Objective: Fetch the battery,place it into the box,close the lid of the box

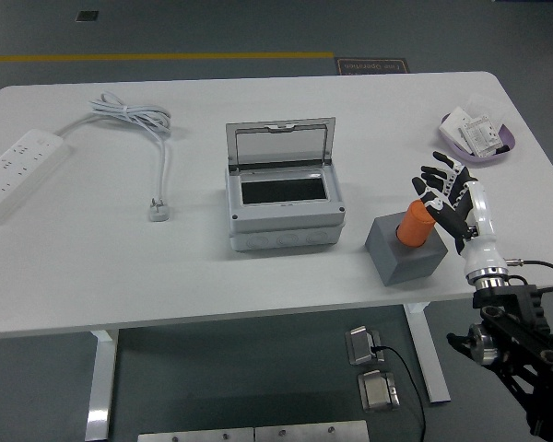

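Right hand (445, 198) with fingers spread, empty, just right of orange battery (413, 224) upright in grey holder (404, 251); open box (284, 204) left.

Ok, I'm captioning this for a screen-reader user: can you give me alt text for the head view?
The robot's right hand reaches with spread fingers toward an orange battery standing in a grey block on a white table. To its left sits a grey box with its lid raised; a power strip lies far left.
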